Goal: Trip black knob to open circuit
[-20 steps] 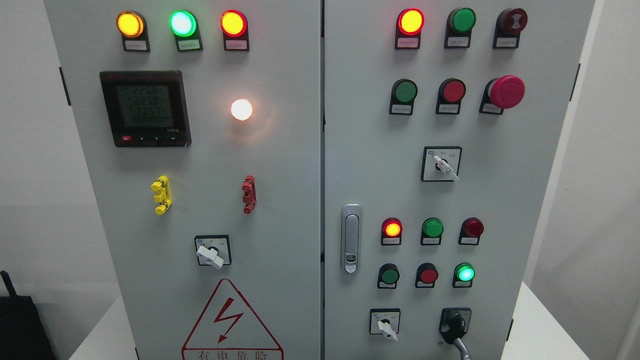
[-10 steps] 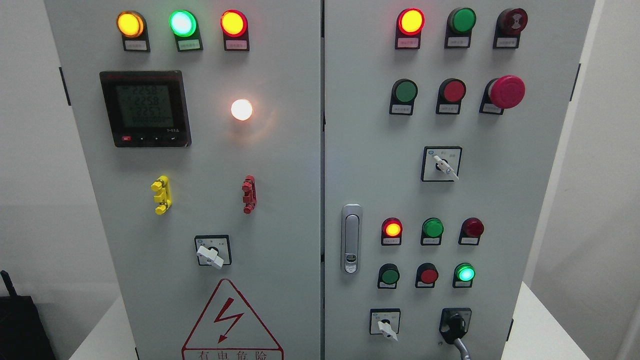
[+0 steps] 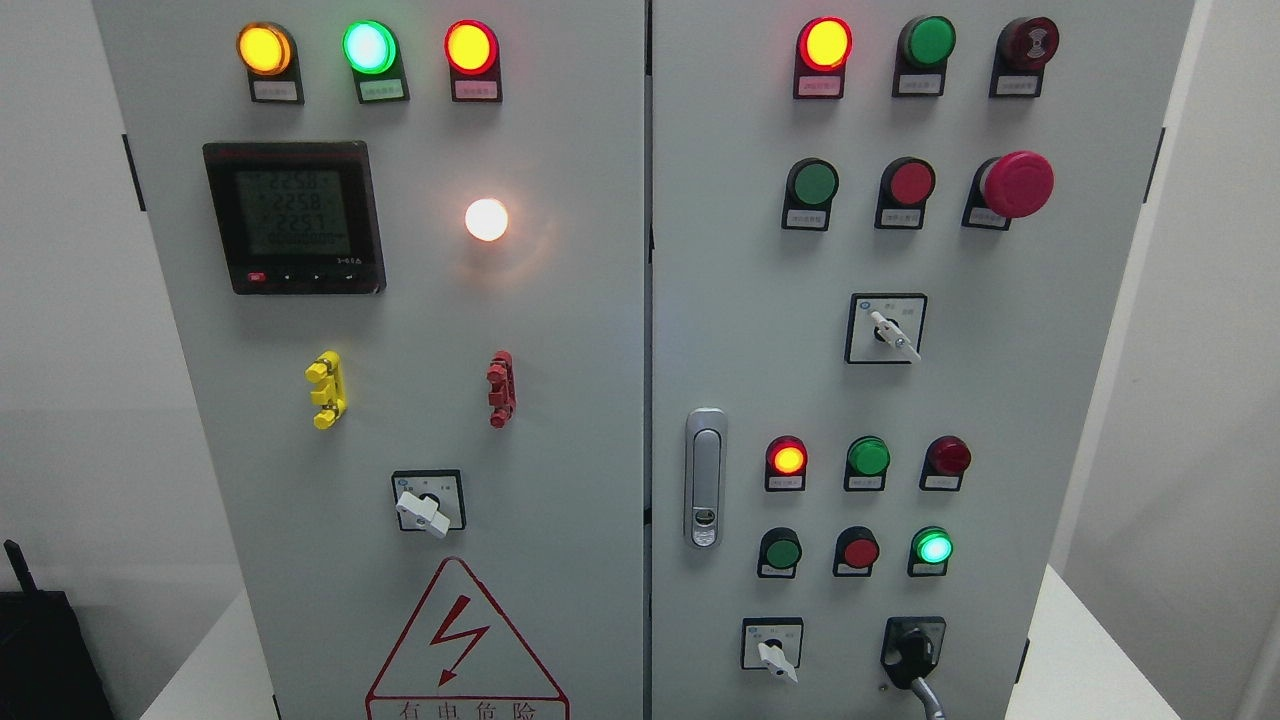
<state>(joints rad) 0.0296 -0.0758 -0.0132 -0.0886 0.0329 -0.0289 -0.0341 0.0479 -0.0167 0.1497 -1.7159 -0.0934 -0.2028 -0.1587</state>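
The black knob [image 3: 912, 650] sits on its black plate at the lower right of the grey cabinet's right door [image 3: 1000, 400]. Its grey lever points down and to the right, reaching the bottom edge of the picture. Neither of my hands nor arms shows anywhere in the head view.
White selector switches [image 3: 770, 655] [image 3: 425, 512] [image 3: 892, 335] are on both doors. Lit and unlit indicator lamps, push buttons and a red mushroom stop button [image 3: 1017, 184] fill the right door. A door latch [image 3: 704, 478], a meter [image 3: 295, 216] and a black object [image 3: 45, 650] at lower left also show.
The whole picture has shifted a few pixels to the right. The meter's digits have changed. Nothing on the panel has moved.
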